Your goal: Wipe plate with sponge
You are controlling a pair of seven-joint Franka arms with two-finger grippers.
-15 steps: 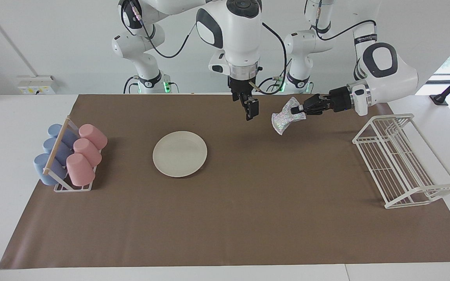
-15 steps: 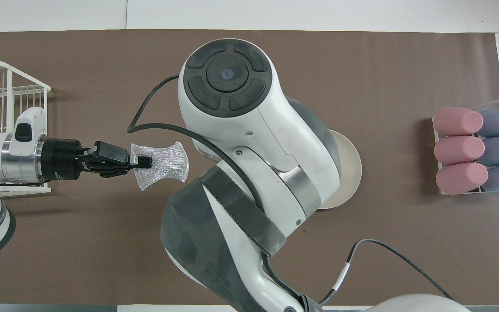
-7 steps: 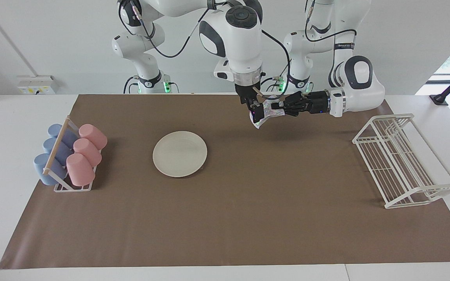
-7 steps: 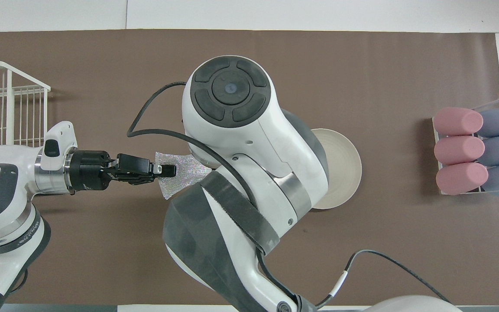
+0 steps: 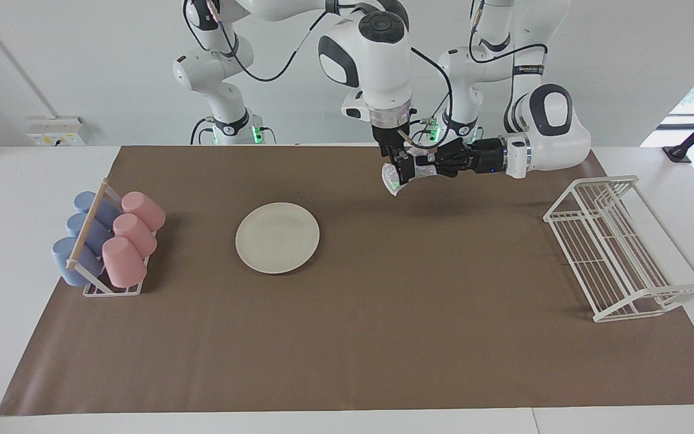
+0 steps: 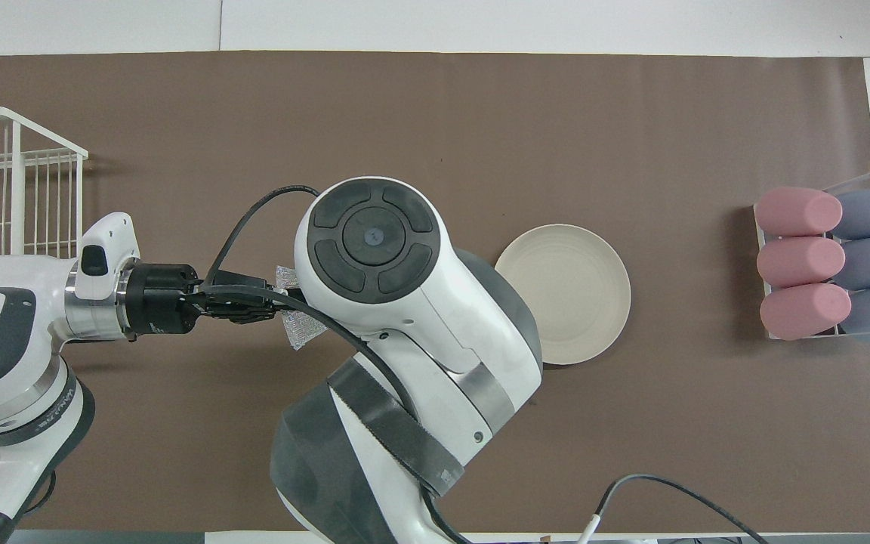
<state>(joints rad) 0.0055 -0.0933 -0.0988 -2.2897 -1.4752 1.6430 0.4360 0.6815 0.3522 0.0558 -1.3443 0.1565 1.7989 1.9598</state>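
The cream-white plate (image 5: pixel 277 237) (image 6: pixel 563 293) lies flat on the brown mat, with nothing on it. My left gripper (image 5: pixel 422 172) (image 6: pixel 276 302) reaches in level above the mat, shut on the silvery sponge (image 5: pixel 390 179) (image 6: pixel 299 332). The sponge hangs in the air over bare mat, beside the plate toward the left arm's end. My right gripper (image 5: pixel 400 172) points straight down with its open fingers around the sponge's free end, right at the left fingertips. In the overhead view the right arm's wrist hides its own fingers and most of the sponge.
A rack of pink and blue cups (image 5: pixel 109 241) (image 6: pixel 828 261) stands at the right arm's end of the mat. A white wire dish rack (image 5: pixel 618 247) (image 6: pixel 12 181) stands at the left arm's end.
The left gripper carried the sponge sideways toward the right gripper. The right gripper shifted toward the left arm's end and now stands around the sponge. The plate has not moved.
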